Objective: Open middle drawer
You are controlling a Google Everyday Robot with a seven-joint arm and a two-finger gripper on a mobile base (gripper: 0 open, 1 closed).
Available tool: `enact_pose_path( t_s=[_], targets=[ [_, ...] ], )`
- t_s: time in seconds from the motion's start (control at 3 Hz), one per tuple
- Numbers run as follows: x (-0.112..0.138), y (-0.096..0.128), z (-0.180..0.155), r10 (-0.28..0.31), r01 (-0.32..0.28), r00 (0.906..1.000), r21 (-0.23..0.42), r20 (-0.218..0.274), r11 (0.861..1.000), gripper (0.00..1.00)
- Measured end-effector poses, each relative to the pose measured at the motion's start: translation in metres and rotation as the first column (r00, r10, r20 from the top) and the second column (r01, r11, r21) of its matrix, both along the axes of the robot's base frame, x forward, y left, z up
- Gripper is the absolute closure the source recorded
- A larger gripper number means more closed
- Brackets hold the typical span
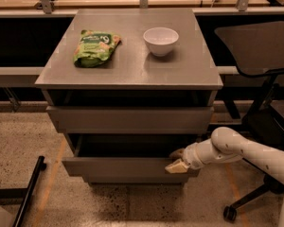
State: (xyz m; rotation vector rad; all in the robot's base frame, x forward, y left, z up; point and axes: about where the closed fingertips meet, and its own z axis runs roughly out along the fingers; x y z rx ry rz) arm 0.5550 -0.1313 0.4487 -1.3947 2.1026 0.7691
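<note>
The tan two-finger gripper point(174, 160) is working at four o'clock, pinching the top lip of the plain grey handleless middle drawer point(118, 167), sitting at six o'clock, partly out. There's no handle, so that edge is giving it purchase.

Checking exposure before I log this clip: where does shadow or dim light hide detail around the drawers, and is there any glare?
Camera view: dim, warm light from above and no glare. The cabinet top is evenly lit, with a soft shadow under the bowl. The opening above the middle drawer is in deep shadow, so its interior is hidden. The pale claw, at that drawer's right end, stands out clearly.
</note>
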Motion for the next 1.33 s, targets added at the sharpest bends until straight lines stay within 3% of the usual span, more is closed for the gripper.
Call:
enact_pose_path(
  t_s=[0.33,0.67,1.33],
  targets=[
    [0.0000,0.0000,0.0002,0.000,0.000,1.0000,0.000,0.000,1.000,0.86],
    [-0.0004,0.0025,-0.0017,0.005,-0.005,1.0000,-0.004,-0.008,1.000,0.77],
    [0.0006,0.0051,-0.0047,0.012,-0.013,0.9996,-0.020,-0.027,1.000,0.31]
  ],
)
